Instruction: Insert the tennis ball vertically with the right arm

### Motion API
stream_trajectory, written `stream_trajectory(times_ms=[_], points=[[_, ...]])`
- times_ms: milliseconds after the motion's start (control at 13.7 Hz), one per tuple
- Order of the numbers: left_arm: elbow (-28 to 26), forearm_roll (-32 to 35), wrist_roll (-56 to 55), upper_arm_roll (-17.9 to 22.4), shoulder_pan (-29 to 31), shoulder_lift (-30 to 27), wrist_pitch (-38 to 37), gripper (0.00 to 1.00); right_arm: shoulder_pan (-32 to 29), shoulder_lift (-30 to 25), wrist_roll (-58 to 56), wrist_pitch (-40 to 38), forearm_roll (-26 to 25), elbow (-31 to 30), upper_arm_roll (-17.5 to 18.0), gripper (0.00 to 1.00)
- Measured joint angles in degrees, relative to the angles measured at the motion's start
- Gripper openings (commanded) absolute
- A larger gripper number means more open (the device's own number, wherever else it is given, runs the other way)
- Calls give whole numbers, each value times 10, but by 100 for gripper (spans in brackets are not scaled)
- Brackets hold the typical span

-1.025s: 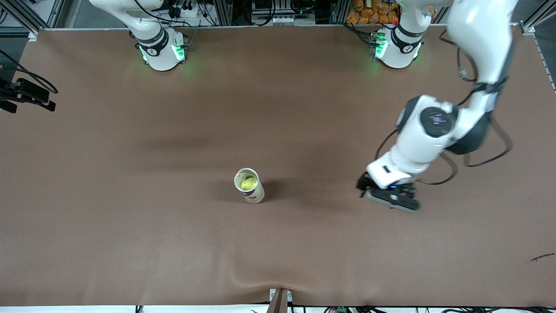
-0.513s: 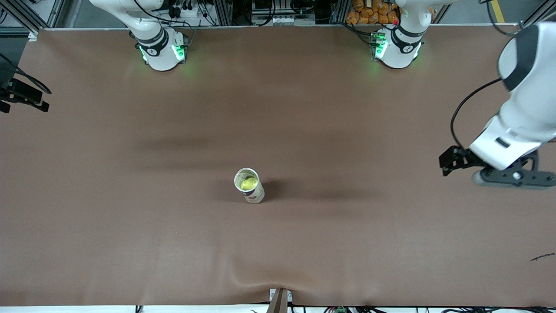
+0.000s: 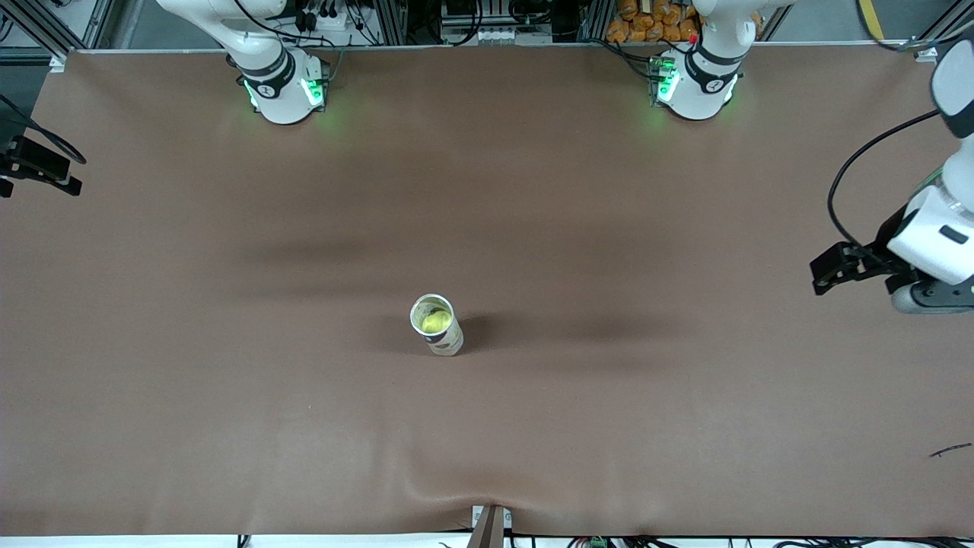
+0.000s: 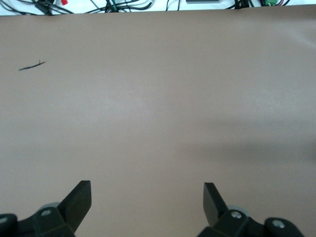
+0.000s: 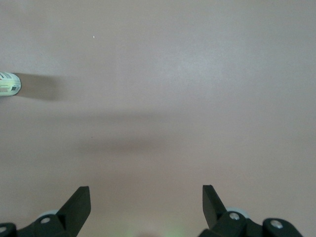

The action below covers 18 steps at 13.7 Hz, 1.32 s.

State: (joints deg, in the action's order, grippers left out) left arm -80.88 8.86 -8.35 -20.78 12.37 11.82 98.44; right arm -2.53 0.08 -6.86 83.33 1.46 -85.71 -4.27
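Observation:
A tall can [image 3: 447, 341] stands upright in the middle of the table with a yellow-green tennis ball [image 3: 434, 322] inside its open top. My left gripper [image 3: 924, 298] hangs high over bare table at the left arm's end, far from the can; it is open and empty in the left wrist view [image 4: 147, 195]. My right gripper [image 5: 146, 200] is open and empty, high over bare table. The can's base [image 5: 10, 84] shows at the edge of the right wrist view. A black part of the right hand [image 3: 38, 167] shows at the front view's edge.
The brown table cover [image 3: 533, 426] has a raised wrinkle at its near edge [image 3: 487, 495]. A small dark mark [image 3: 951, 449] lies near the left arm's end, also in the left wrist view [image 4: 30, 65].
My left arm has swung away from beside the can to the left arm's end of the table. The can and ball have not moved. The right hand's black part shifted slightly outward.

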Motion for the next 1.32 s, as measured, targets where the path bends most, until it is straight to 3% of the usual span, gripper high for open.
stream_trajectory(times_ms=[146, 366, 513, 952, 1318], points=[[-1, -10, 0, 12, -9, -36, -37, 100, 0, 0, 0, 0, 0, 0, 0, 100], [-21, -64, 4, 103, -73, -99, -88, 100, 0, 0, 0, 0, 0, 0, 0, 100], [-52, -69, 5, 137, -103, -126, -90, 100, 0, 0, 0, 0, 0, 0, 0, 100], [-126, -70, 5, 137, -128, -181, -90, 100, 0, 1, 2, 0, 3, 0, 0, 100], [-147, -70, 5, 141, -124, -217, -90, 100, 0, 4, 4, -1, 7, 0, 1, 100]])
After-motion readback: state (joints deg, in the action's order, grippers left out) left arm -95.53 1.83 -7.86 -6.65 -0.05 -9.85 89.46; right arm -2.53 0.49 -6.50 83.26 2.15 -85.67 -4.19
